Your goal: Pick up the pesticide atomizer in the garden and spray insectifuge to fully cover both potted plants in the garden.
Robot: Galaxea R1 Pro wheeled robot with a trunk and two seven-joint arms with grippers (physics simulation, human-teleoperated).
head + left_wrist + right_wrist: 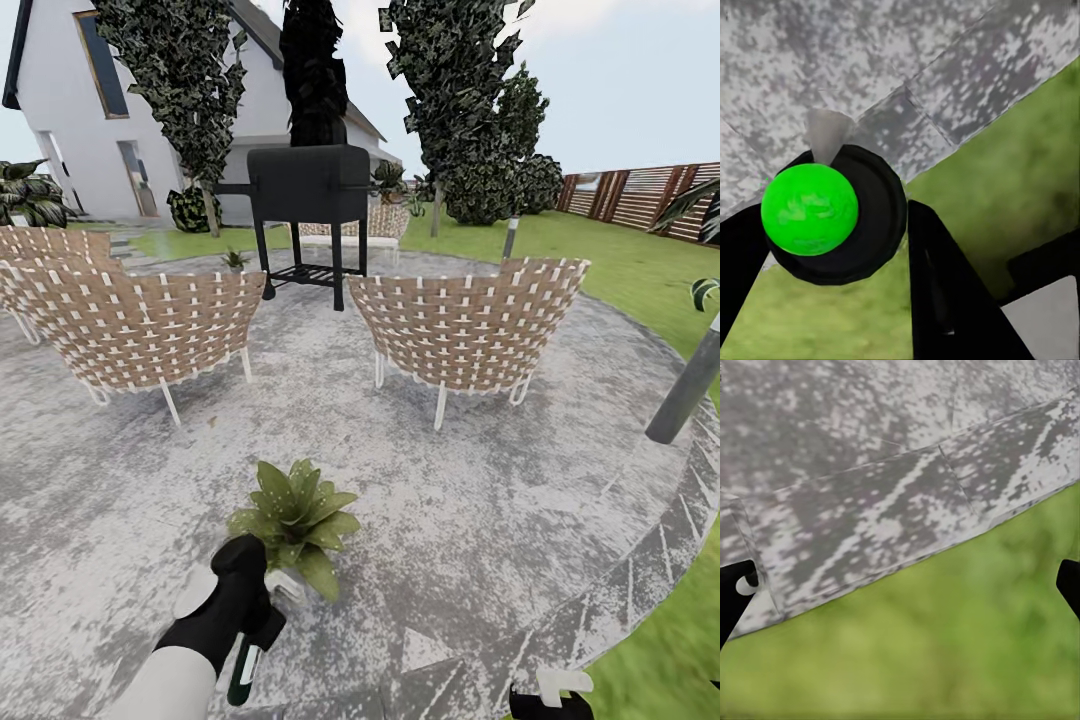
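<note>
Grey speckled paving (480, 520) forms a wide round patio, edged by a stone border with lawn (650, 260) beyond. Using the black grill (308, 190) as landmark: two woven chairs (465, 325) stand in front of it, one to either side, and the house (90, 110) rises behind it with tall trees.

One potted plant (297, 522) sits well in front of the grill, past the chairs, on open paving close to the robot. A second small green plant (235, 260) shows beside the grill's left leg, behind the left chair; whether it is the other task plant is hard to tell.

Left gripper (250, 600) hangs just beside the near plant, touching or nearly touching its leaves. In the left wrist view the fingers (945, 300) are clamped on the atomizer (832, 214), its green spot facing the camera. So pickup looks done; spraying of the near plant appears at hand, no mist visible. Second plant is left.

Right gripper (550, 695) sits low near the patio border; its fingers (733, 592) stand wide apart, holding nothing.

Room: paving around the near plant is open on all sides. Reaching the grill side means passing between or around the chairs. A grey post (690, 385) stands at the right edge.
</note>
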